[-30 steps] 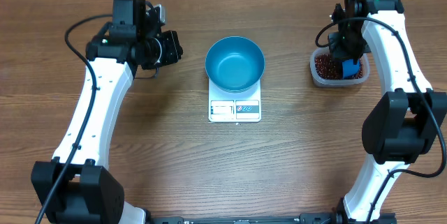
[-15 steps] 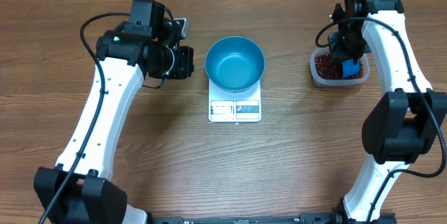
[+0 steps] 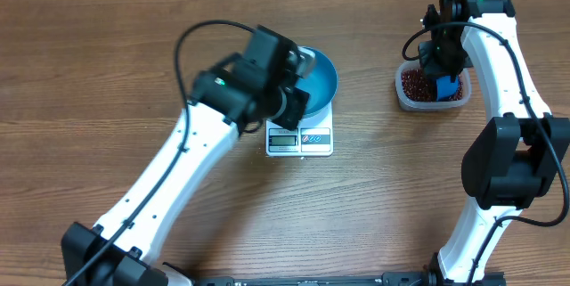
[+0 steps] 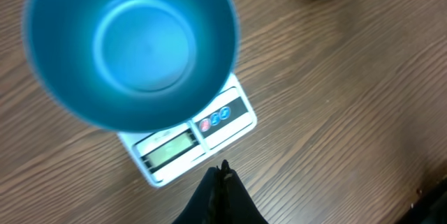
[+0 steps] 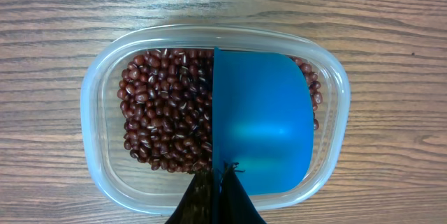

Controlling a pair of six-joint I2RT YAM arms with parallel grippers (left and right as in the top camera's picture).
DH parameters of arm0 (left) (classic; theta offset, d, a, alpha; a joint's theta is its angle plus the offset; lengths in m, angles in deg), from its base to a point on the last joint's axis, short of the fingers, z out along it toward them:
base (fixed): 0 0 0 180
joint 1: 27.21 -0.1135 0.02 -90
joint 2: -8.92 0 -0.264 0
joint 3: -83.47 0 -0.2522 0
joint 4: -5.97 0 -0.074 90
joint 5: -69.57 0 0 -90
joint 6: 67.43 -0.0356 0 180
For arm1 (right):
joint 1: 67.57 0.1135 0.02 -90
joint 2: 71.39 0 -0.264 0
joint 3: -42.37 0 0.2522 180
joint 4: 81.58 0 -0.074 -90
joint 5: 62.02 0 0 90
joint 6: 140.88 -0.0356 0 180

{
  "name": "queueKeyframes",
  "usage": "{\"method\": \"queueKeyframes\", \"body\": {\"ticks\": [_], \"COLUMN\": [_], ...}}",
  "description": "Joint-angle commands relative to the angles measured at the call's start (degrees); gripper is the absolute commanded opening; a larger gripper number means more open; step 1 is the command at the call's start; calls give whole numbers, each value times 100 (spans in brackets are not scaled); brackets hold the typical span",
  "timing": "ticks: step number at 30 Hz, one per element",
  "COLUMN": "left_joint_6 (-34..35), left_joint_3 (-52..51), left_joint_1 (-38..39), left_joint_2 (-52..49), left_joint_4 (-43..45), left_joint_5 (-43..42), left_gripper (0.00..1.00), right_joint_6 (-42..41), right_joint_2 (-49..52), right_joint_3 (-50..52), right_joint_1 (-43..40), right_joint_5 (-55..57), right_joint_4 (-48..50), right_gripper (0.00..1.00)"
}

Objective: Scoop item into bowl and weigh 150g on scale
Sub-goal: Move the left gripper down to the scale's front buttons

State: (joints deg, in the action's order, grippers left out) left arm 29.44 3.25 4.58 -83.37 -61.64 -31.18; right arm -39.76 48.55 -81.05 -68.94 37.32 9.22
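two white arms are reaching over the wooden worktop (image 3: 107,19). the left arm (image 3: 178,170) is stretching in a long diagonal from the near left corner toward the middle, and its wrist is hanging over the left side of the bowl (image 3: 322,81), hiding part of it from above. the left gripper (image 4: 223,172) is pointing down, its fingers pressing together and gripping nothing. in the left wrist view its tips are showing over bare wood just off the display edge of the scale (image 3: 300,140). the right arm (image 3: 508,63) is rising along the right edge and folding over near the far right corner, its wrist aiming straight down into the tub (image 5: 94,112). the right gripper (image 5: 223,172) is pinching the near end of the scoop (image 5: 262,123), its fingers closing tight on it.

the bright blue bowl is sitting on the white scale at the middle of the worktop, showing only its smooth blue floor, while the scale's display and buttons are sticking out toward the near edge. the clear tub is resting close to the right edge. the blue scoop is lying in one half of it, and the dark red beans (image 5: 164,112) are heaping in the other half and crowding along the scoop's rim.
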Motion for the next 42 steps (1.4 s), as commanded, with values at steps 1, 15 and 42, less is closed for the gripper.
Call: {"method": "queueKeyframes", "body": {"ticks": [1, 15, 42], "left_joint_6": [538, 1521, 334], "left_joint_3": [-323, -2192, -2430], "left_joint_1": [350, 1233, 1211], "left_joint_2": [79, 50, -1152], "left_joint_4": [227, 2391, 3303], "left_joint_5": [481, 1891, 2081], "left_gripper": [4, 4, 4], "right_joint_6": [-68, -63, -63], "right_joint_2": [76, 76, 76], "right_joint_3": [59, 59, 59], "right_joint_1": [-63, -63, -63], "right_joint_5": [63, 66, 63], "right_joint_4": [127, 188, 236], "right_gripper": [4, 4, 4]}}
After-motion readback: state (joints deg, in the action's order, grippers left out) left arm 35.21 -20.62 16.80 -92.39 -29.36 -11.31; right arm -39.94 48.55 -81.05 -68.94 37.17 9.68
